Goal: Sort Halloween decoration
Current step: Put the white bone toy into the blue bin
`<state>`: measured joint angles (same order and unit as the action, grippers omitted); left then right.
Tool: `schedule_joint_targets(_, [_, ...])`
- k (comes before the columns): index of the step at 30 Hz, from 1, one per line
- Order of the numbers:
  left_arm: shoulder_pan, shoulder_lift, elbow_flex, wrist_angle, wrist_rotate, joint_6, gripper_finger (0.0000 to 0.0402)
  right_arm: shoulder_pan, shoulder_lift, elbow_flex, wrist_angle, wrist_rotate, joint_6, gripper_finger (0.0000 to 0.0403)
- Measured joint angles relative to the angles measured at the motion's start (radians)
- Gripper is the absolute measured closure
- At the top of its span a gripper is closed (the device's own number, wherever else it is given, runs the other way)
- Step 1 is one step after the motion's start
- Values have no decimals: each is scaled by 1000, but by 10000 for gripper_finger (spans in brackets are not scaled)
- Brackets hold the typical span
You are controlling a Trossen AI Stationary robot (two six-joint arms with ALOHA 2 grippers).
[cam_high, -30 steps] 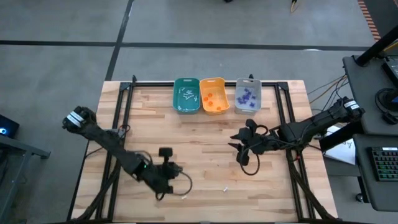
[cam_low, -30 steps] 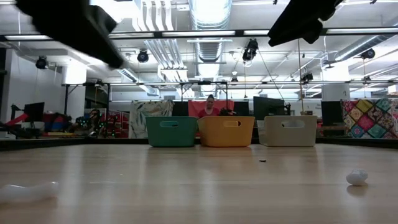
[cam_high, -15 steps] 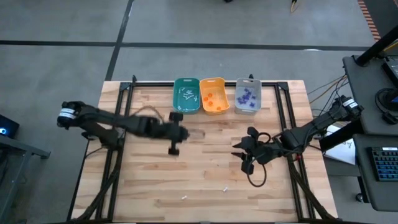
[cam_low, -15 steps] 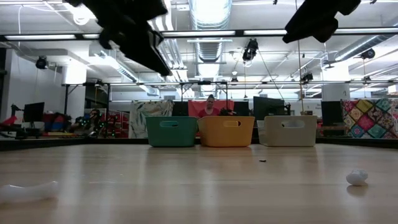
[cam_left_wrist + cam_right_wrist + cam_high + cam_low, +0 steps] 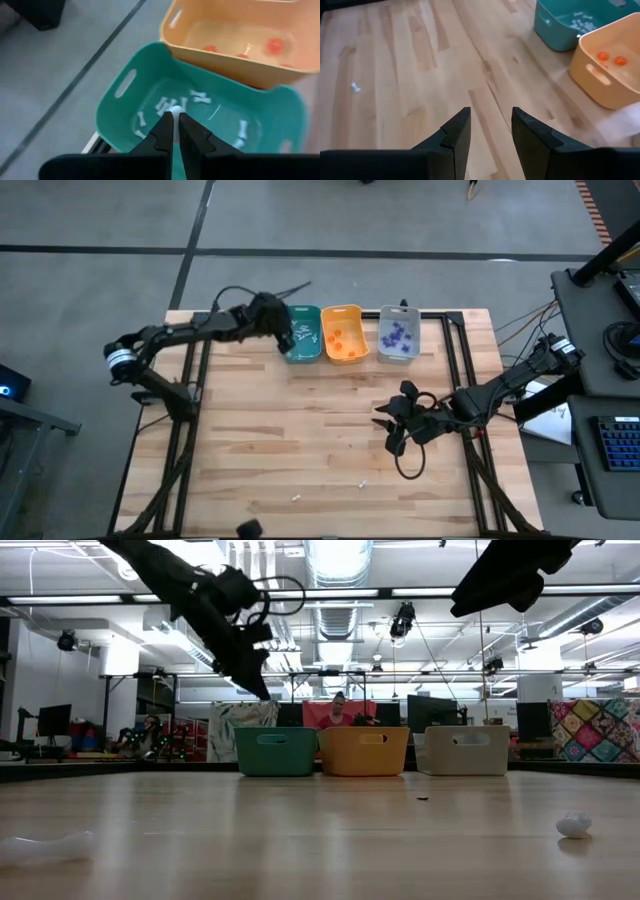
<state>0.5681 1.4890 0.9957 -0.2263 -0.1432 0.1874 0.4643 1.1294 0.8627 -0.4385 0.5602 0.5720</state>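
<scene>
While the high view looks straight down on a wooden table [image 5: 300, 440], three bins stand in a row at its far edge: a teal bin [image 5: 300, 333], an orange bin [image 5: 343, 333] and a grey bin [image 5: 399, 335]. White trinkets lie in the teal one, orange trinkets [image 5: 337, 338] in the orange one, purple trinkets [image 5: 398, 333] in the grey one. The left gripper [image 5: 284, 337] hangs over the teal bin's left edge. The right gripper [image 5: 386, 426] hovers over the table's right half, well apart from the bins. Two small white pieces [image 5: 362, 481] lie loose near the table's front edge.

From table height in the low view, the left gripper [image 5: 252, 680] hangs above and left of the teal bin [image 5: 276, 751]. A white bone-shaped trinket [image 5: 45, 846] lies at front left, a round white trinket [image 5: 574, 826] at right (both apart from the bins).

Through the left wrist view, the left gripper [image 5: 175, 122] has its fingers pressed nearly together, pinching a small white trinket [image 5: 175, 110] above the teal bin [image 5: 120, 90], where white bone trinkets [image 5: 200, 98] lie.

Through the right wrist view, the right gripper [image 5: 491, 122] is spread and empty over bare wood.
</scene>
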Motion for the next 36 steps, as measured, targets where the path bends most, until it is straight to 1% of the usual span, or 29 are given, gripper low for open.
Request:
schedule_joint_targets(4, [46, 85, 64, -1, 56, 17, 401, -2, 0, 0, -2, 26, -7, 273])
schedule_joint_targets(6, [56, 135, 111, -12, 57, 53, 401, -2, 0, 0, -3, 35, -7, 273])
schedule_joint_targets(8, [64, 189, 170, -59, 54, 84, 401, -2, 0, 0, -3, 43, -7, 273])
schedule_joint_targets(13, [71, 318, 319, -238, -73, 95, 401, -2, 0, -1, -2, 44, -4, 273])
schedule_joint_targets(16, [71, 372, 365, -294, -87, 108, 401, -2, 0, -1, -3, 44, -3, 273])
schedule_joint_targets(20, [70, 390, 376, -294, -92, 105, 401, -2, 0, -1, -2, 44, -3, 273])
schedule_joint_targets(24, [70, 390, 377, -288, -150, 65, 393, -2, 0, -1, -3, 44, -4, 273])
schedule_joint_targets(36, [61, 384, 379, -303, -162, 52, 313, -2, 0, -1, -2, 43, 13, 273])
